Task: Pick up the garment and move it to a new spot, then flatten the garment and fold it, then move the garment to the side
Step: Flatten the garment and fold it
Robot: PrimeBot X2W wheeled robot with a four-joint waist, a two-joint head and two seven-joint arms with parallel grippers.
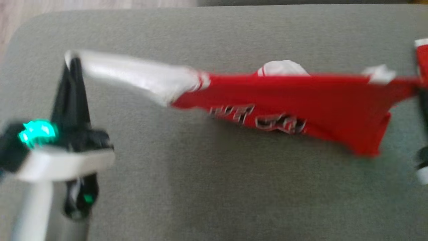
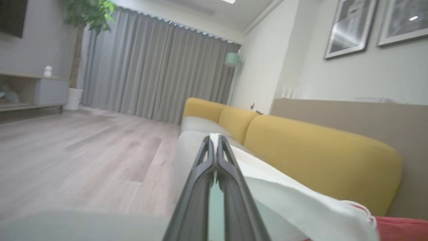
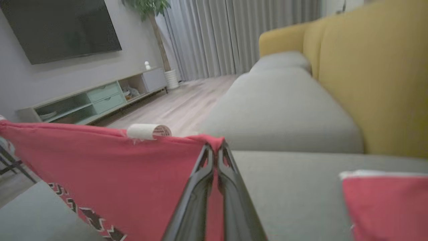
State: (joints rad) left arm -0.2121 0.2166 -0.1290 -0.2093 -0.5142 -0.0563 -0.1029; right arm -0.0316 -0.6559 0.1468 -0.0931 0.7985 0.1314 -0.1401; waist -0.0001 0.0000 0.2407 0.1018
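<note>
1. My left gripper is pinched tight on the white sleeve end of the garment.
2. My right gripper is clamped on the garment's red edge, fingers pressed together.
3. The garment hangs stretched between my 2 grippers, over the grey sofa seat, with printed lettering on its lower part.
4. Yellow back cushions stand behind the seat.

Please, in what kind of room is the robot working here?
Most likely a home living room: a sofa with grey seats and yellow back cushions, a wall-mounted television above a low media cabinet, and floor-length grey curtains.
</note>
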